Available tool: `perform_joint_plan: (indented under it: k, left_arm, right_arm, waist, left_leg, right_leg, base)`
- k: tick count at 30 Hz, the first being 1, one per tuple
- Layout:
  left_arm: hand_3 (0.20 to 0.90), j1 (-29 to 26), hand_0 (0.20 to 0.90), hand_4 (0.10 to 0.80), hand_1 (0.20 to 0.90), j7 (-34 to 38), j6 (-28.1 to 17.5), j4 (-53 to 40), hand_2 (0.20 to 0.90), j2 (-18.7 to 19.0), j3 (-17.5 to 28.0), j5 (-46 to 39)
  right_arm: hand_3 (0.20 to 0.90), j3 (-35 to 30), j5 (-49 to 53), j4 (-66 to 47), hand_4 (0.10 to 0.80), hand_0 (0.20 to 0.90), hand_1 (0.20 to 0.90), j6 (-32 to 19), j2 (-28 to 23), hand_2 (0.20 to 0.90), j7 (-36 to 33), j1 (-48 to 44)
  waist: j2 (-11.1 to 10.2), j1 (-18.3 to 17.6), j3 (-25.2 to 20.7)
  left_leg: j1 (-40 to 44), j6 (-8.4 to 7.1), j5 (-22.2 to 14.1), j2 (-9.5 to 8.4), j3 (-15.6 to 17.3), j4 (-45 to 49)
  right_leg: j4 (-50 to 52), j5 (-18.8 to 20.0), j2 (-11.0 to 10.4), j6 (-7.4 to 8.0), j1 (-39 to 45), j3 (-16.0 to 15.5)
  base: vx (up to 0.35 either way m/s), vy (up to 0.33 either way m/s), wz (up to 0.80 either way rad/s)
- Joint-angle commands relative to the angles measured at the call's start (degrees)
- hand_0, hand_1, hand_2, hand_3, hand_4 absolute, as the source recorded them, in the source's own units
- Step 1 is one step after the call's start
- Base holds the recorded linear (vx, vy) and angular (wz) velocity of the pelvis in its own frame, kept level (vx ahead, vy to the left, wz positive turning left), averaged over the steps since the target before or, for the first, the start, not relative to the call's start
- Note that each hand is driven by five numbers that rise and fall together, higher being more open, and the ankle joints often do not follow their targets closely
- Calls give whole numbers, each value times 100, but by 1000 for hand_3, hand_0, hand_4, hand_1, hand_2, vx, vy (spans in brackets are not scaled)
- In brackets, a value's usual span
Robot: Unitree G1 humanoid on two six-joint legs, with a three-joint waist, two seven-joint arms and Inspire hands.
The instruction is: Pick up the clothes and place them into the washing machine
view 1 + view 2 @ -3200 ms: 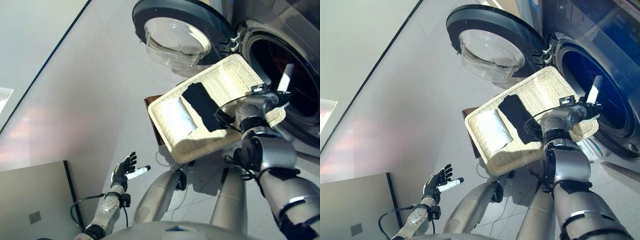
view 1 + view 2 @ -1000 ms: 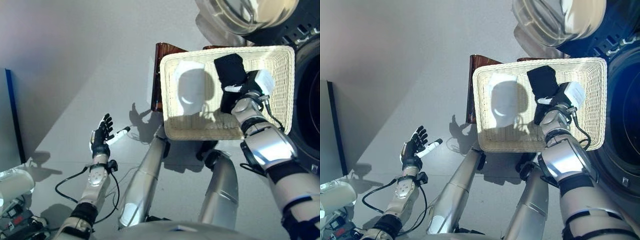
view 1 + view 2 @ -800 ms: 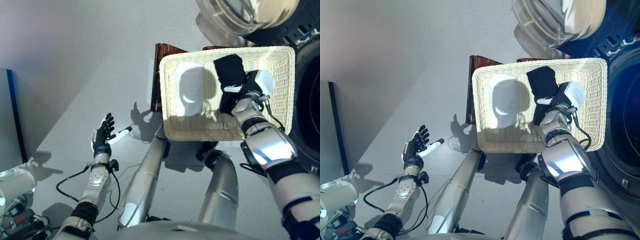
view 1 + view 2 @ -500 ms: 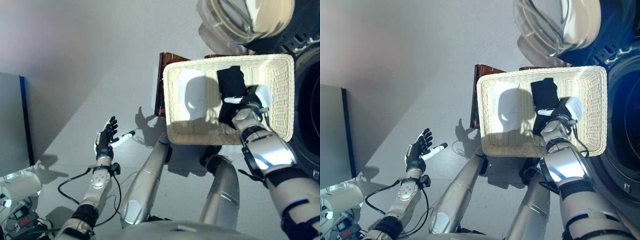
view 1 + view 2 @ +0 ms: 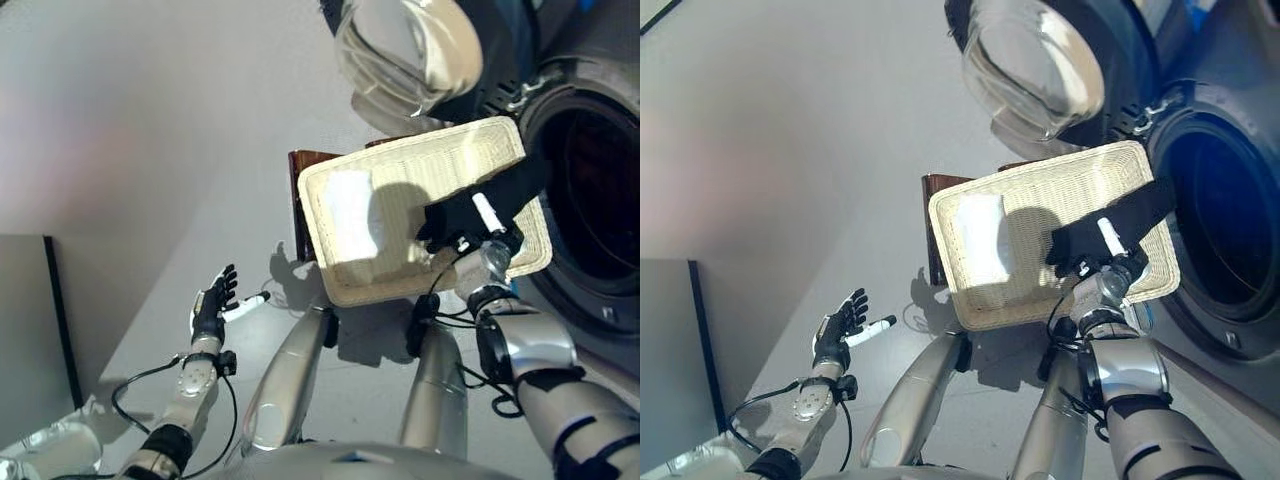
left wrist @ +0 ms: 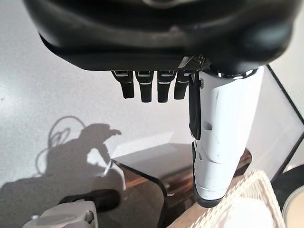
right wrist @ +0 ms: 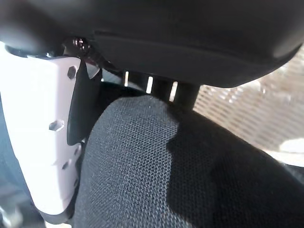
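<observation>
Lifting is the step in hand: the right hand point(image 5: 468, 228) has the black garment point(image 5: 1120, 224) pinched and raised over the wicker basket point(image 5: 430, 165), one end stretched out toward the open drum point(image 5: 1210, 215) of the washing machine. In the right wrist view the dark knit cloth point(image 7: 161, 171) fills the space under the palm, pressed between the white-covered thumb point(image 7: 35, 133) and the fingers point(image 7: 148, 85) — those are curled onto it, with only their bases showing above the fabric. So the cloth lies inside the grasp, not beside it.

The next move, as I judge it, calls for carrying the garment across the basket's rim and into the drum opening, which stands just beside the basket on the robot's right; the trailing end could catch on the rim or on the door seal. The round glass door point(image 5: 405, 50) is swung open above the basket, clear of that path.

A white garment point(image 5: 980, 235) is still in the basket — not yet picked up. The left hand point(image 5: 212, 305) hangs idle over the floor, well apart, its fingers spread and holding nothing.
</observation>
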Motion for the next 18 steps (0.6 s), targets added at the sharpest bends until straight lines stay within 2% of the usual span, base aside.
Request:
perform_joint_plan:
  k: [1,8,14,15,16,18]
  left_arm:
    - [900,138,900,800,900,62,-378,308,900,98,73,-172]
    - [900,186,900,800,900,13,-491,441,900,-20,-5,-355]
    - [900,272,900,800,900,4,-599,397,900,-20,-167,-488]
    - [900,289,900,800,900,-17,-602,359,900,40,-219,-495]
    - [900,300,900,800,900,-17,-625,332,900,27,-269,-520]
    - [900,327,900,800,900,-38,-608,269,900,43,-311,-559]
  right_arm:
    - [200,-231,221,-551,300,200,200,-681,-264,200,98,162]
    - [200,-507,263,-933,300,200,200,-980,-398,200,-109,183]
    - [200,-1061,25,-1513,300,200,200,-1497,-1214,200,-859,-378]
    - [576,-1062,-48,-1570,569,576,576,-1596,-1646,576,-1022,-721]
    - [900,-1024,11,-1617,800,900,900,-1654,-1825,900,-1045,-958]
    - [900,-954,108,-1653,800,900,900,-1733,-2066,900,-1029,-1247]
  waist:
    - [147,-43,-279]
    - [252,-153,-394]
    - [435,-182,-450]
    - [503,-156,-499]
    - [562,-126,-508]
    - [644,-82,-553]
  left_leg:
    - [18,-234,-557,-79,15,200]
    - [211,-256,-533,-47,86,2]
    - [246,-267,-538,-61,142,-80]
    - [242,-271,-540,-74,151,-96]
    - [229,-268,-539,-81,164,-103]
    - [229,-276,-528,-86,195,-140]
  right_leg:
    - [-1405,709,118,-47,614,-50]
    - [-1583,760,194,-40,722,47]
    - [-1658,777,200,-11,700,175]
    - [-1674,788,177,3,667,210]
    - [-1669,797,175,7,627,237]
    - [-1675,821,165,15,562,287]
  base:
    - [-63,-9,-11]
    - [36,-1,-9]
    - [16,21,-11]
    - [1,55,-10]
    - [1,53,-9]
    - [5,44,-13]
